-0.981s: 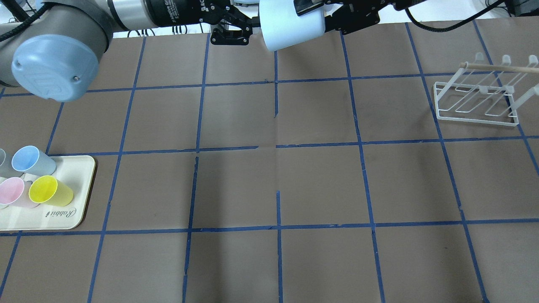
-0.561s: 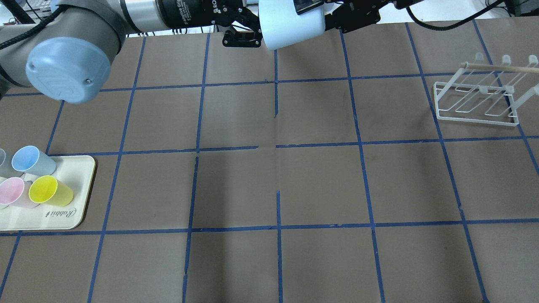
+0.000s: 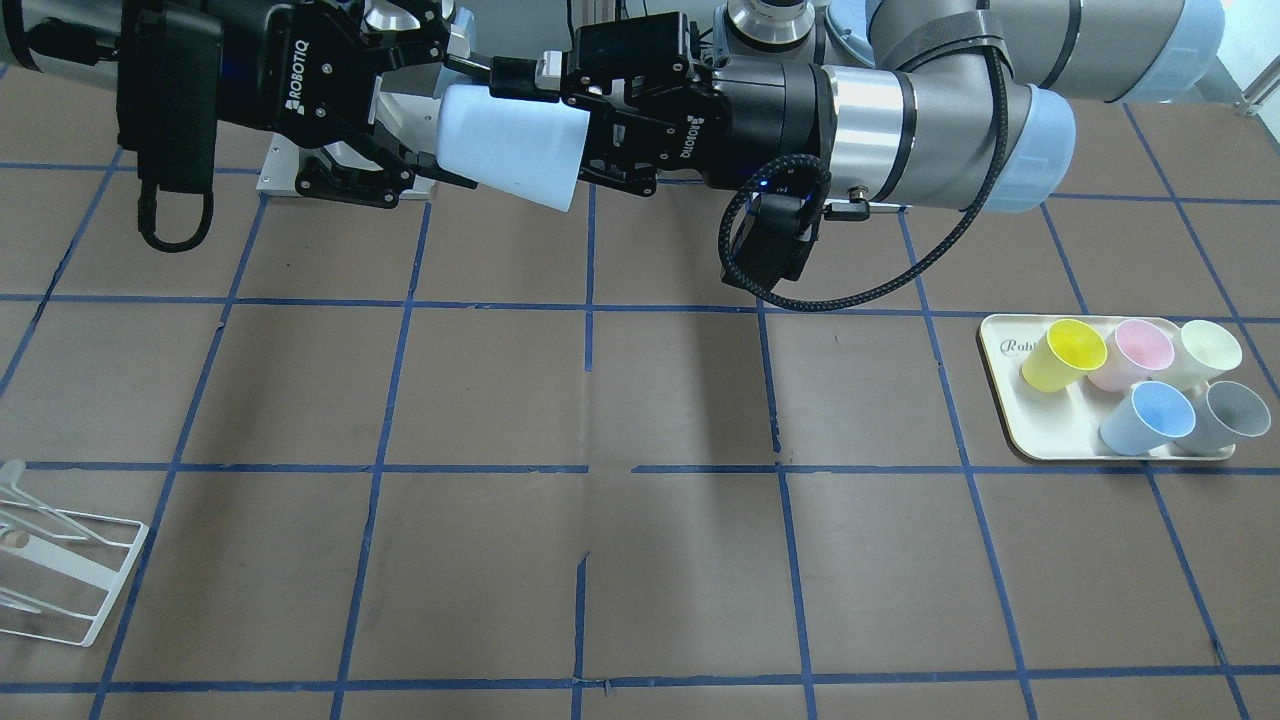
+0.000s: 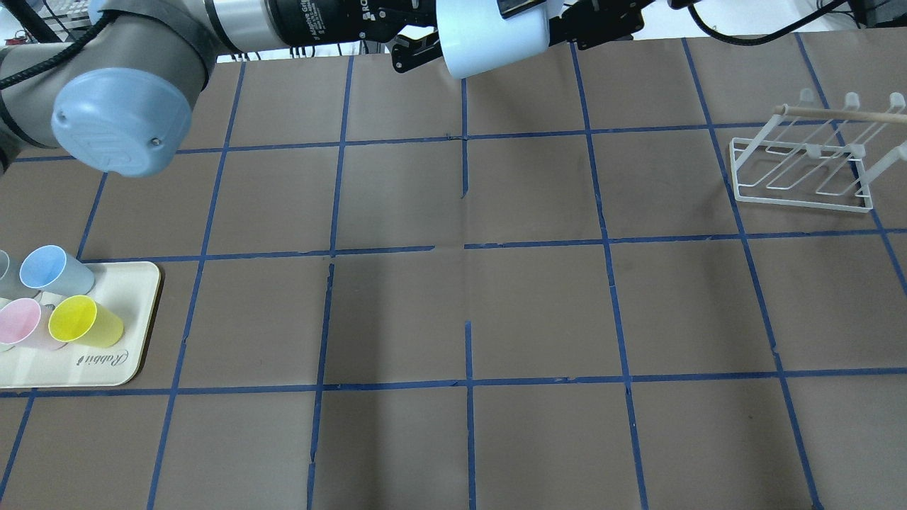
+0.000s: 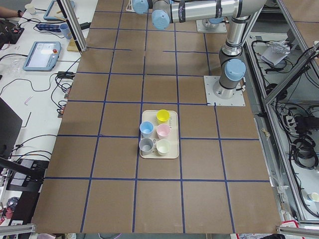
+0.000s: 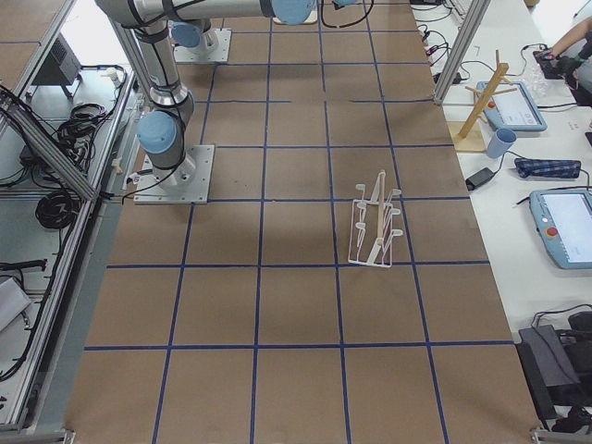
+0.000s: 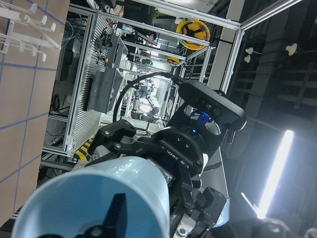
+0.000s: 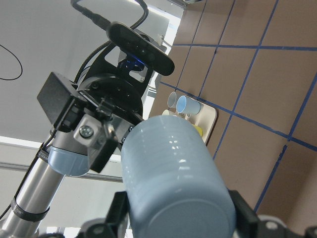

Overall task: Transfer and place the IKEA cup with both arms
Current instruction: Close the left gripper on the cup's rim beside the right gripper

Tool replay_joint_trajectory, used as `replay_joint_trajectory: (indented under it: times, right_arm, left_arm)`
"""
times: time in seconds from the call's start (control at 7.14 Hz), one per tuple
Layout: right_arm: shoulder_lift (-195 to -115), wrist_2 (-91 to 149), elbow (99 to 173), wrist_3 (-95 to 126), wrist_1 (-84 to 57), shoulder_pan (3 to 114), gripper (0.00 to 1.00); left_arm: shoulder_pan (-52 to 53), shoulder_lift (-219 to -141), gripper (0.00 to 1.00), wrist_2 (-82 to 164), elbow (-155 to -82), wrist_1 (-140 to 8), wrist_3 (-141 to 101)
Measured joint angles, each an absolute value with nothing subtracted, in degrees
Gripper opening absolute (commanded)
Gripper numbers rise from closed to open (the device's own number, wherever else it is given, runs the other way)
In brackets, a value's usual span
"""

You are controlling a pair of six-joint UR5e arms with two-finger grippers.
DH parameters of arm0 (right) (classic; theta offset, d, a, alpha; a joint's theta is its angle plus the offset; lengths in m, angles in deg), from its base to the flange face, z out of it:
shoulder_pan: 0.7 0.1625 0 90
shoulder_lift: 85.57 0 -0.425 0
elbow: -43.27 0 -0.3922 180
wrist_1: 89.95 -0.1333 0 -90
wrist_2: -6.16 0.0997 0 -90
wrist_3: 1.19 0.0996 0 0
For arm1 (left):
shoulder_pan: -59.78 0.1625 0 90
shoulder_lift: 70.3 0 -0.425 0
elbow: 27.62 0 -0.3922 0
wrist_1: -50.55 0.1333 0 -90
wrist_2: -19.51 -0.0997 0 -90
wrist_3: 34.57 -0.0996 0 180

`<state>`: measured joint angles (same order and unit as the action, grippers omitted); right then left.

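Left gripper (image 4: 425,51) had slid rightward in the overhead view, up to the rim of the IKEA cup (image 4: 489,42) held in mid-air
Right gripper (image 3: 462,122) was clamped on the cup's narrow base end, with the cup lying sideways above the middle of the table and its rim toward the left gripper. The left fingers stood spread at the rim. Whether they touched it could not be told, since the overhead frame cut them off at the top. Both side views cropped the grippers. On the tray (image 4: 134,283) stood a second blue cup (image 4: 49,269) and a yellow cup (image 4: 81,320), well apart from the white wire rack (image 4: 801,180)
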<state>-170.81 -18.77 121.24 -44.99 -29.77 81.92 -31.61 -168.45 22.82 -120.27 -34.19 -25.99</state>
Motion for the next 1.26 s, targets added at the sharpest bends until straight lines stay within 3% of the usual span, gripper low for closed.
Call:
replay_joint_trajectory:
  times: [0.28,0.56,0.84,0.98,1.12,1.26]
  right_arm:
    - [-171.3,-18.8,121.2,-45.0,-30.0,81.9,0.51]
    - [-171.3,-18.8,121.2,-45.0,-30.0,81.9,0.66]
    - [-171.3,-18.8,121.1,-45.0,-29.8,81.9,0.67]
    - [-171.4,-18.8,121.1,-45.0,-29.8,81.9,0.78]
    - [-171.5,-18.8,121.1,-44.9,-29.8,81.9,1.00]
    - [-171.7,-18.9,121.1,-45.0,-29.8,81.9,1.00]
  left_arm:
    - [-31.6,-168.5,0.40,22.6,-120.3,-34.0,-25.0]
    - [-31.5,-168.5,0.39,22.5,-120.2,-34.0,-24.3]
    - [-31.5,-168.5,0.35,22.5,-120.2,-34.0,-24.2]
    - [-31.5,-168.5,0.33,22.4,-120.2,-34.0,-24.1]
    - [-31.5,-168.5,0.33,22.4,-120.2,-34.0,-24.1]
    - [-31.5,-168.5,0.33,22.4,-120.1,-34.0,-23.9]
